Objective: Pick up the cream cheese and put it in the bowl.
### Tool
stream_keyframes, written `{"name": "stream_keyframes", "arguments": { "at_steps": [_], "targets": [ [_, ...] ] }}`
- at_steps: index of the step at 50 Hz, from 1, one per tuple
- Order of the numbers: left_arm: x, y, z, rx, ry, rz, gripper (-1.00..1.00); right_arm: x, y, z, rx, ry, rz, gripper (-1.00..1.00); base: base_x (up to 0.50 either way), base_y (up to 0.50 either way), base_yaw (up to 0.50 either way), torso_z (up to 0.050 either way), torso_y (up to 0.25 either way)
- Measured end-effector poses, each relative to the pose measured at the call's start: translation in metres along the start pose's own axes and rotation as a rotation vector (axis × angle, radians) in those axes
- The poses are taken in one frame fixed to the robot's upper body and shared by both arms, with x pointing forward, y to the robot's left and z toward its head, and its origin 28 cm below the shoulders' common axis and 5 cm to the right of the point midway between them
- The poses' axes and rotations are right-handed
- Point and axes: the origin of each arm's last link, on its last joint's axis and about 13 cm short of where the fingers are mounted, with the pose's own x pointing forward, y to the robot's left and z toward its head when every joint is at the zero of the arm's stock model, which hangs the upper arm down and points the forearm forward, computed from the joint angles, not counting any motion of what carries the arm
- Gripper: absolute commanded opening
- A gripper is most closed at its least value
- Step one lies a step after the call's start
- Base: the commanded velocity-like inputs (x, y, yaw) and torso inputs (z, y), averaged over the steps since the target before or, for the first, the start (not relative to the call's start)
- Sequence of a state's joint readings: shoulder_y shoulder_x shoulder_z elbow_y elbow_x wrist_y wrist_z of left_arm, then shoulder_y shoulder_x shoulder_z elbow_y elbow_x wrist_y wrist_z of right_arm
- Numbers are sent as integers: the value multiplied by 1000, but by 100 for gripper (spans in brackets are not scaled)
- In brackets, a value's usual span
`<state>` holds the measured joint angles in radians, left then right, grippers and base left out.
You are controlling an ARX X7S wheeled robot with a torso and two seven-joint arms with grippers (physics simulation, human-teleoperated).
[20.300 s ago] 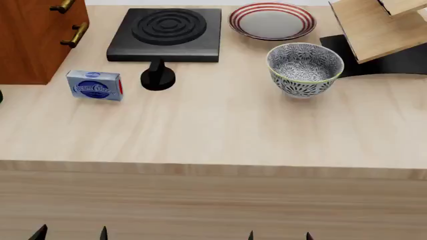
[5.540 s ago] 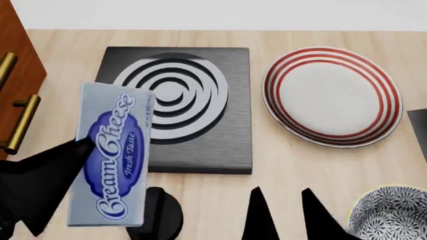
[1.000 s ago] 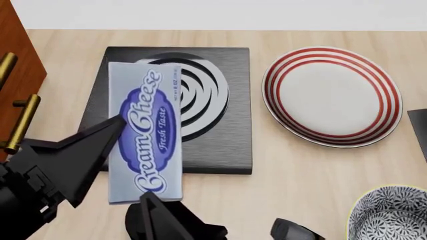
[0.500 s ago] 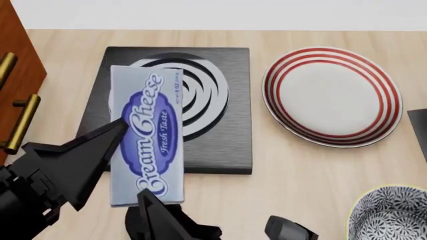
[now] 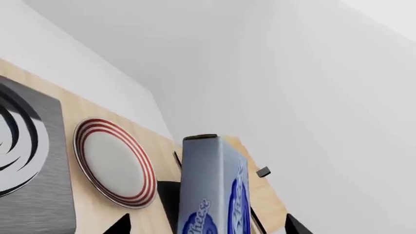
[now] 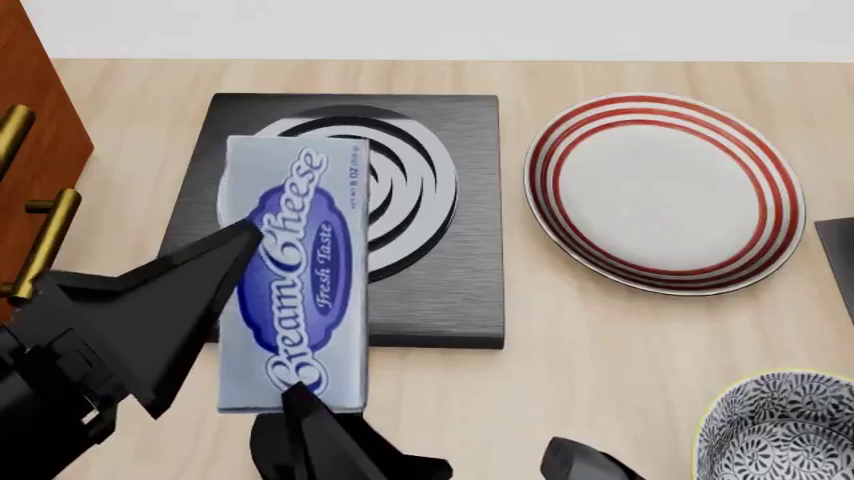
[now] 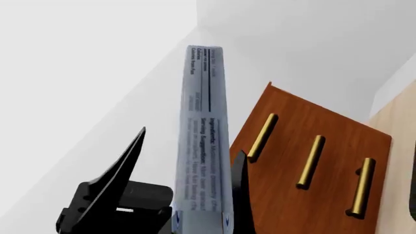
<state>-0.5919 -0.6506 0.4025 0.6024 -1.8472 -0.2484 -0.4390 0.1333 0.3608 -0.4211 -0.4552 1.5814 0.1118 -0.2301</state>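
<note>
Meanwhile, above the black stove plate, the cream cheese has been edged slightly rightward toward the bowl, clamped in the right gripper; the left gripper's fingers cannot be judged.

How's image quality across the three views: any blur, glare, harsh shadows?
Head view: sharp, flat even light, no glare; only soft shadow under the plate; cream cheese lettering crisp. Left wrist view: sharp, mostly blank pale wall. Right wrist view: sharp, but the box's small print is too fine to read.

Red-ringed plate beside black burner
</note>
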Motion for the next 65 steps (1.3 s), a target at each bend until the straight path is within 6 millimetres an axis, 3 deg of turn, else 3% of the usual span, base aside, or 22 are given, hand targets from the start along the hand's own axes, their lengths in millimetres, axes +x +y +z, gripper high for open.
{"name": "stream_keyframes", "arguments": {
  "at_steps": [32,41,53,65],
  "targets": [
    [-5,8,8,93,-107,66,100,-14,4,13,-76,-89,-23,-100,0,0,0,0,0],
    [-5,14,4,267,-181,150,100,-17,10,19,-161,-127,-46,-100,0,0,0,0,1],
    [-2,25,-8,628,-372,339,100,-18,19,22,-338,-143,-92,-100,0,0,0,0,0],
    [5,47,-18,792,-523,467,100,-20,28,26,-550,-160,-156,-100,0,0,0,1,1]
  ]
}}
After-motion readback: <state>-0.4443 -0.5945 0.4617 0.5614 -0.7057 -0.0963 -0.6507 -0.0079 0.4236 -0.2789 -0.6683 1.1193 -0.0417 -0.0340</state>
